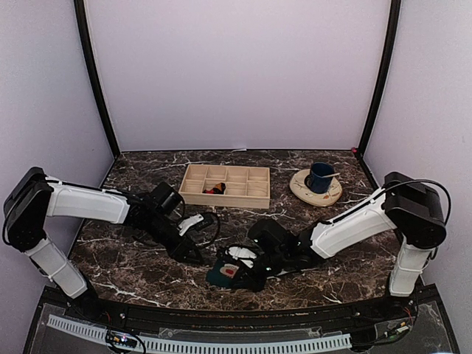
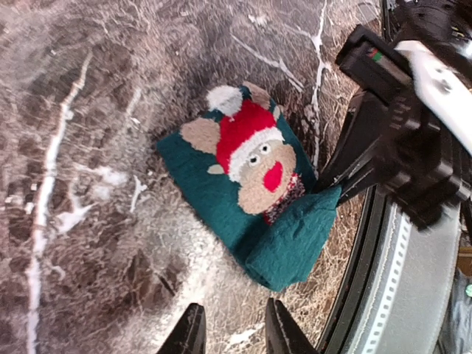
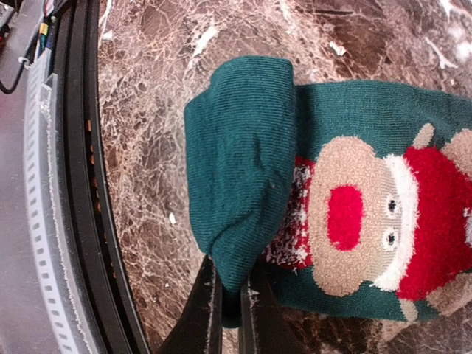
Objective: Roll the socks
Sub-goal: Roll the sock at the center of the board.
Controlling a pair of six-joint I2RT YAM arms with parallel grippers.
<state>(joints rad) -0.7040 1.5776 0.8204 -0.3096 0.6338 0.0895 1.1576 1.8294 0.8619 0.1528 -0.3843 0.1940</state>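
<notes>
Near the worktop (image 3: 147, 162) front edge, right end effector (image 3: 230, 291) clenches the teal sock (image 3: 354, 118) by its folded end, length running toward 3 o'clock in its wrist view; left end effector (image 2: 234, 316) released, empty.

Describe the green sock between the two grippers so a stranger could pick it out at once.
On the dark marble table, look at the middle of the near edge, in front of the wooden compartment tray. There lies a teal-green fabric sock, one end folded over and pinched by the right gripper. It alone bears a red-nosed cartoon face in a red-and-white hat.
</notes>
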